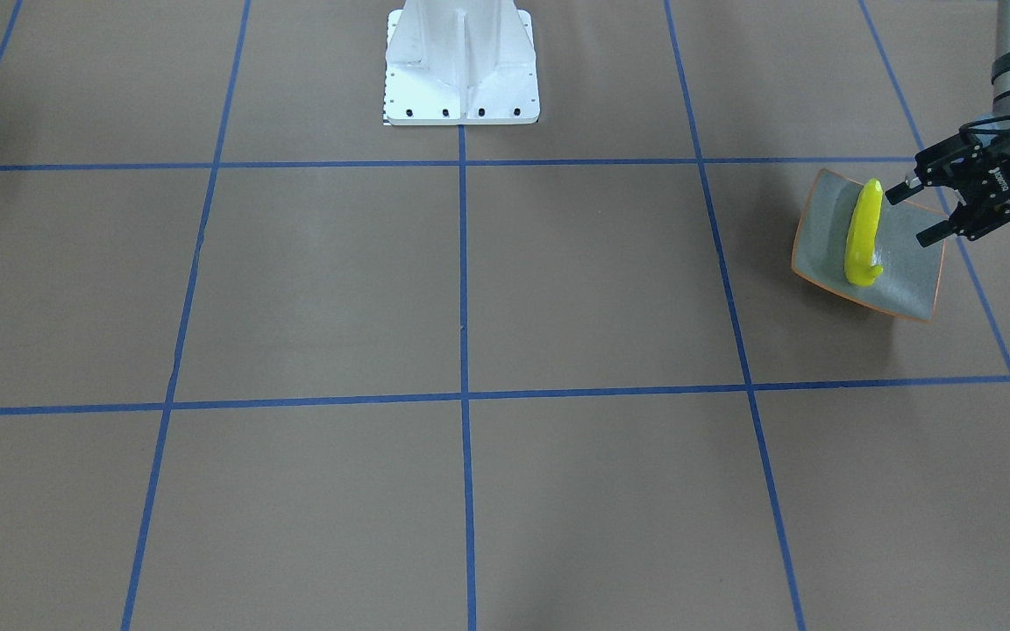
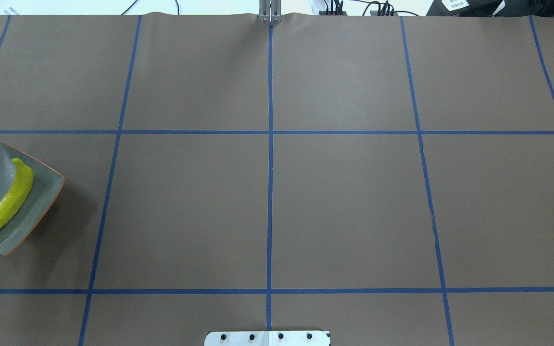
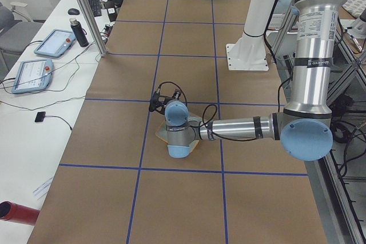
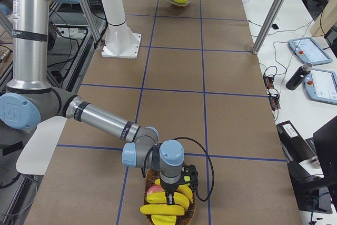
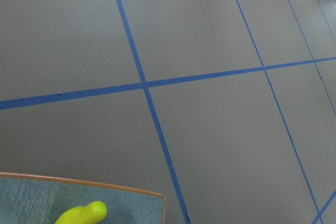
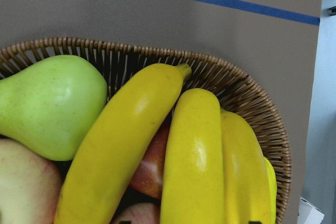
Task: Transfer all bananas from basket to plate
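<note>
Counter (image 2: 344,202): brown paper, blue tape grid.

Left arm (image 3: 234,130) reaching low to the plate end. Right arm (image 4: 100,117) reaching low over the basket at the opposite end.

Basket (image 6: 247,93): round brown wicker, at the robot's right end of the counter. Holds at least four bananas (image 6: 194,161), a green pear (image 6: 47,103) and reddish apples (image 6: 152,166).

Plate (image 2: 41,192): square, speckled grey, glossy, thin orange rim, sides curved up. At the robot's left end, set cornerwise to the grid.

One banana (image 2: 5,206) on the plate, well apart from the rest.
- Long axis roughly parallel to one side of the plate.
- Blunt end toward the robot and outward; narrow stub end pointing away from the robot base.
- Slight bow, bright greenish yellow, glossy, toy-like.

In the basket:
- Packed side by side, touching, long axes roughly parallel.
- Leftmost one in the right wrist view just beside the pear, greenish-brown stem tip aimed at the basket wall.
- Deeper yellow, glossy.

Left end effector (image 1: 911,216): fingers spread wide, gripping nothing, by the plate's outer edge just beside the banana, not touching it.

Right end effector (image 4: 169,199): straight above the basket bananas, pointing down. Wide or narrow: cannot tell.
</note>
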You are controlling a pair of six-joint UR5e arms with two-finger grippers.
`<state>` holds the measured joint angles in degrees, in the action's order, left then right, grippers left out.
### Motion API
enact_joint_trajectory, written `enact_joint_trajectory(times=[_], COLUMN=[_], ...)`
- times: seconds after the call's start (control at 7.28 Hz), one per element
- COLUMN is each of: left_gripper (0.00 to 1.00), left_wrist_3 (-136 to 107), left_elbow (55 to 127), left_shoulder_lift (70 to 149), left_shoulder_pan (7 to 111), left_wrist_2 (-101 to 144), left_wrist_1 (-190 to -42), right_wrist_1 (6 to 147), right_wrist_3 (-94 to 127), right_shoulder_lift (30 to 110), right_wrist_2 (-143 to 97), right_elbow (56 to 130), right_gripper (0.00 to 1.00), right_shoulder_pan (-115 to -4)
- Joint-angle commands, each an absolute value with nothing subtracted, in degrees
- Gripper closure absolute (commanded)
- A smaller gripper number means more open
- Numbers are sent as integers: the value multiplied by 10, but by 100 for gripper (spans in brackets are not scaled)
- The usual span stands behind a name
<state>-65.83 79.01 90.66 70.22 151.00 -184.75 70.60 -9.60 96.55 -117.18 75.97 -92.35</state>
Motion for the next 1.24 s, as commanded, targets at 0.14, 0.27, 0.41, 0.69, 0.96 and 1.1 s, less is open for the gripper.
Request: enact_joint_trajectory(times=[0.14,0.27,0.41,0.69,0.96,1.1], left_gripper=[0,0,0,0,0,0], left_wrist_3=[-658,-659,-660,-662,-679,-746], left_elbow=[783,784,787,795,811,822], left_shoulder_lift=[906,906,908,940,962,987], left_shoulder_pan=[701,701,701,699,699,697], left_wrist_2=[1510,1510,1506,1468,1464,1436], left_wrist_1=[-1847,-1847,-1845,-1844,-1842,-1841], right_wrist_1=[715,737,819,925,924,924], right_wrist_3=[-110,-112,-105,-49,86,163], right_shoulder_lift=[964,949,916,857,850,846], right_wrist_2=[-1102,-1099,-1101,-1171,-1263,-1309], right_elbow=[812,830,870,929,981,1018], right_gripper=[100,100,100,100,100,100], right_shoulder_pan=[-925,-930,-931,-931,-926,-911])
